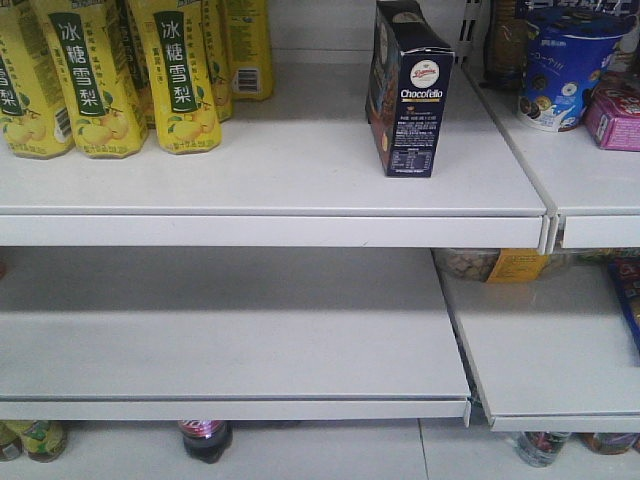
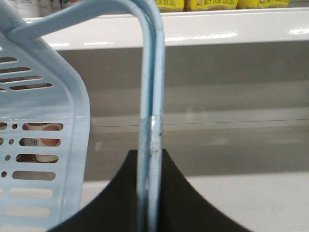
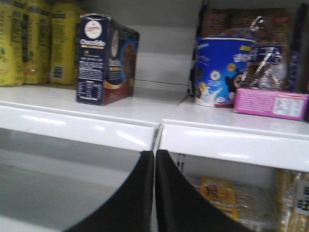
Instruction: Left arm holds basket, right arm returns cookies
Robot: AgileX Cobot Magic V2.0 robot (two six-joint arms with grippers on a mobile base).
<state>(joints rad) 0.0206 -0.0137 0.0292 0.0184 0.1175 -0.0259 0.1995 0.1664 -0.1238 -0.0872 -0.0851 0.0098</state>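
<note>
The right claw (image 3: pixel 154 193) sits pressed together and empty at lower centre, the left claw (image 2: pixel 150 193) clamped on the basket (image 2: pixel 43 145) handle, while the cookies (image 1: pixel 408 90) stand upright on the white top shelf (image 1: pixel 280 170), upper centre.

A: What carries the goods?

B: White metal shelving. The top shelf (image 1: pixel 300 150) meets a neighbouring shelf section (image 1: pixel 590 170) on its right at a narrow seam.

A: What stands on the top shelf?

B: Yellow drink bottles (image 1: pixel 100 80) with green labels crowd the left. The cookies (image 1: pixel 407 90), a dark navy "Chocofello" box, stand upright near the right end, well apart from the bottles.

A: And the neighbouring section?

B: A round blue tub (image 1: pixel 565 65), with a pink box (image 1: pixel 615 115) just beside it.

A: Below?

B: The middle shelf (image 1: pixel 230 340) shows bare white board.
</note>
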